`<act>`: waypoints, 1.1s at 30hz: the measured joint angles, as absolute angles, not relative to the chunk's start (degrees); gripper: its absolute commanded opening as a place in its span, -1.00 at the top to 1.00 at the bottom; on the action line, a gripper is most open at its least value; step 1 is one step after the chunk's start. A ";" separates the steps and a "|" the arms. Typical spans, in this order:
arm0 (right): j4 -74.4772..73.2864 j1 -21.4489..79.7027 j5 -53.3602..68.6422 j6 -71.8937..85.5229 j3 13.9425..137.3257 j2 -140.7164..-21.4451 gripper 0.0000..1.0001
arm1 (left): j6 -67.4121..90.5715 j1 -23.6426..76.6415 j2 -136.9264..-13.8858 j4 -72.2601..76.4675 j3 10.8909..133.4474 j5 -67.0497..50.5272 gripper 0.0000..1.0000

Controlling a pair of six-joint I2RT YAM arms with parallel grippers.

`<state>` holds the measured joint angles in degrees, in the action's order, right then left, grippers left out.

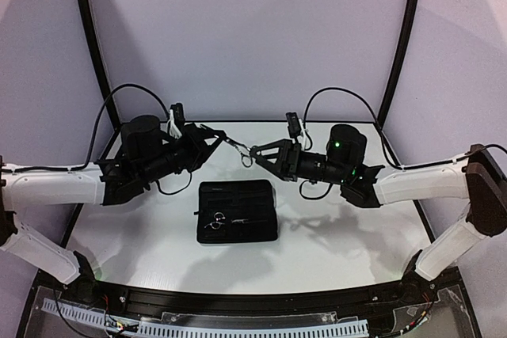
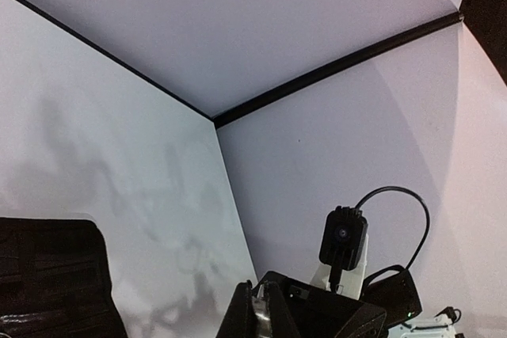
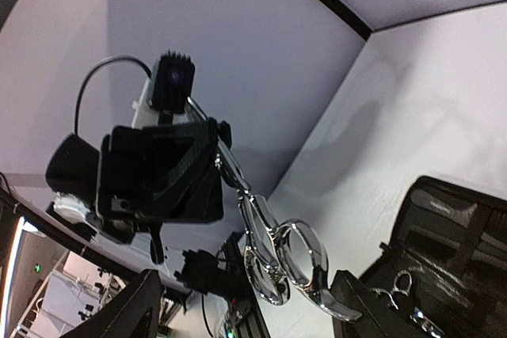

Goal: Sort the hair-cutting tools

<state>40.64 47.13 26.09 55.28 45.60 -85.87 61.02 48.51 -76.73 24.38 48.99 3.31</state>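
Note:
A pair of silver scissors (image 1: 240,150) hangs in the air above the back of the table, between the two arms. My left gripper (image 1: 224,139) is shut on its blade end; in the left wrist view a strip of silver metal (image 2: 268,316) shows between the closed fingers (image 2: 240,314). The scissors' finger loops (image 3: 295,257) point toward my right gripper (image 3: 247,279), which is open, with one finger (image 3: 139,306) far off on one side and the other close beside the loops. A second pair of scissors (image 1: 215,220) lies in the black case (image 1: 238,195).
The black zip case (image 3: 463,231) lies open and flat at the table's middle, below the raised grippers. Black frame posts and white walls close in the back and sides. Both arms' cables loop above the wrists.

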 measured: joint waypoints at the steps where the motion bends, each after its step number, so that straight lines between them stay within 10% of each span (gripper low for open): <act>1: 41.54 47.19 25.70 55.93 45.62 -85.96 -0.40 | 61.30 48.76 -76.38 24.83 48.78 4.35 0.98; 33: 52.08 48.07 22.37 64.38 53.30 -94.29 0.09 | 64.20 51.29 -74.24 34.21 45.83 14.44 0.98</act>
<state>52.08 48.07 22.37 64.38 53.30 -94.29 64.20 51.29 -74.24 34.21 45.83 14.44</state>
